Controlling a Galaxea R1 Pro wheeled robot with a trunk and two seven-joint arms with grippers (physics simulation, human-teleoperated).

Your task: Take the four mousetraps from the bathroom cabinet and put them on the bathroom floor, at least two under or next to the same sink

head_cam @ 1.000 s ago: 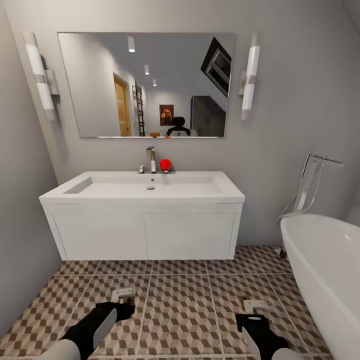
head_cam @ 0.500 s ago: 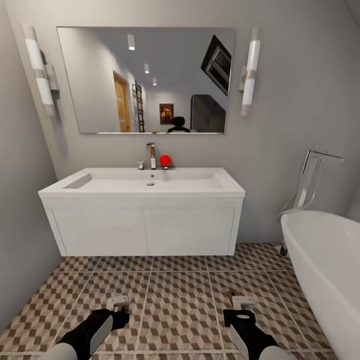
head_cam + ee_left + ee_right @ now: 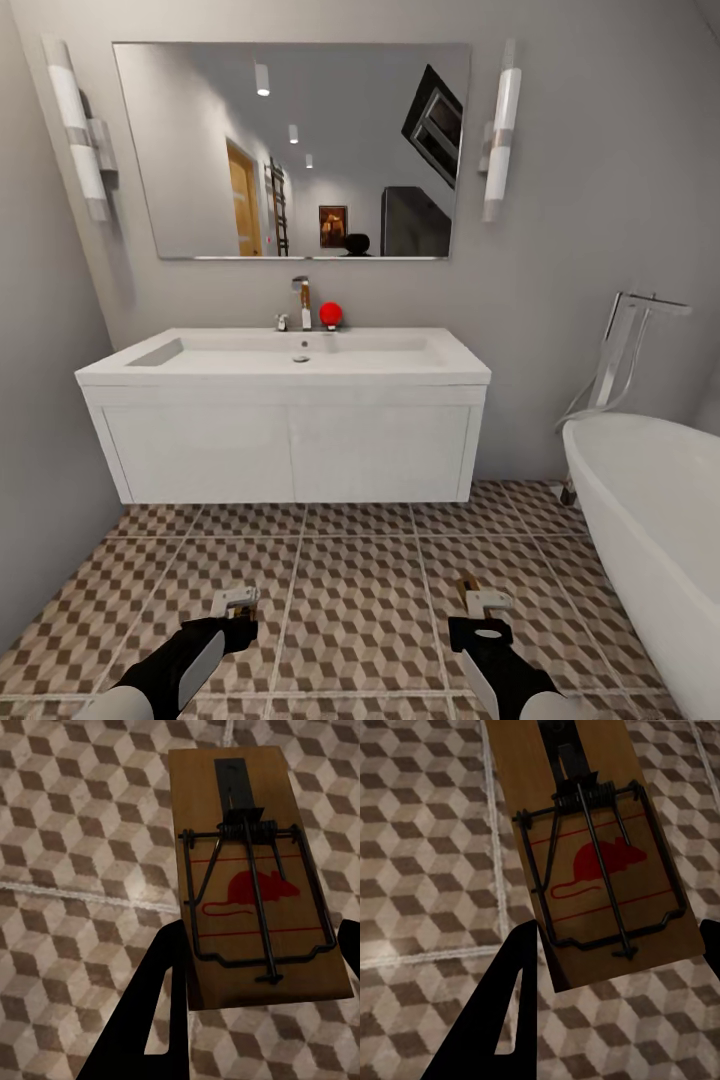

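Each of my grippers holds a mousetrap over the cube-pattern floor (image 3: pixel 360 590). The left gripper (image 3: pixel 238 606) is shut on a wooden mousetrap (image 3: pixel 251 877) with a wire spring bar and a red mouse print. The right gripper (image 3: pixel 480 602) is shut on a second mousetrap (image 3: pixel 592 847) of the same kind. Both hang low over the tiles, in front of the long white sink (image 3: pixel 285 360) on its white vanity (image 3: pixel 290 450). The wrist views show the floor (image 3: pixel 75 870) close beneath the traps.
A wide mirror (image 3: pixel 290 150) with a wall lamp on each side hangs above the sink. A chrome tap (image 3: pixel 302 303) and a red ball (image 3: pixel 330 314) stand at the basin's back. A white tub (image 3: pixel 650 530) with a chrome filler stands at the right. A grey wall closes the left.
The head camera has dropped lower and closer to the sink. Both grippers, still holding their traps, now sit slightly further left in the picture, and the right one has shifted a little up.
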